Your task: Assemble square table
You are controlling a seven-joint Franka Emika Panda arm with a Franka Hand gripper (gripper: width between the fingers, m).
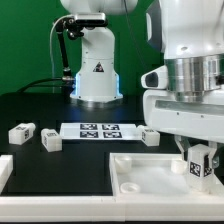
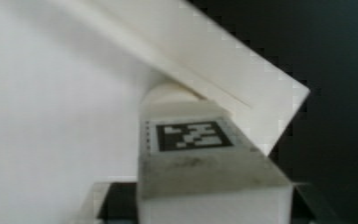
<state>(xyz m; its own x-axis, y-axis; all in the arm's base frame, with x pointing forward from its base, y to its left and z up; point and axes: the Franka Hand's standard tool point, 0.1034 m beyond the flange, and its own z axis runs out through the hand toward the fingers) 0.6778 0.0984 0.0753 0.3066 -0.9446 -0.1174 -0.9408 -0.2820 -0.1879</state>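
Observation:
The square table slab (image 1: 140, 178) lies white and rimmed, recessed side up, at the front of the exterior view. My gripper (image 1: 199, 157) is shut on a short white leg (image 1: 200, 166) with a black-and-white tag, held upright over the slab's corner on the exterior view's right. In the wrist view the leg (image 2: 202, 150) fills the space between my gripper's (image 2: 202, 206) dark fingers, its end at the slab's (image 2: 60, 110) rimmed corner. Whether it touches the slab is hidden. Three more legs lie on the black table: two at the left (image 1: 22, 131) (image 1: 52, 141), one mid-right (image 1: 148, 135).
The marker board (image 1: 98, 130) lies flat between the loose legs. The white domed robot base (image 1: 96, 72) stands behind it, with cables to its left. A white edge piece (image 1: 4, 172) sits at the front left.

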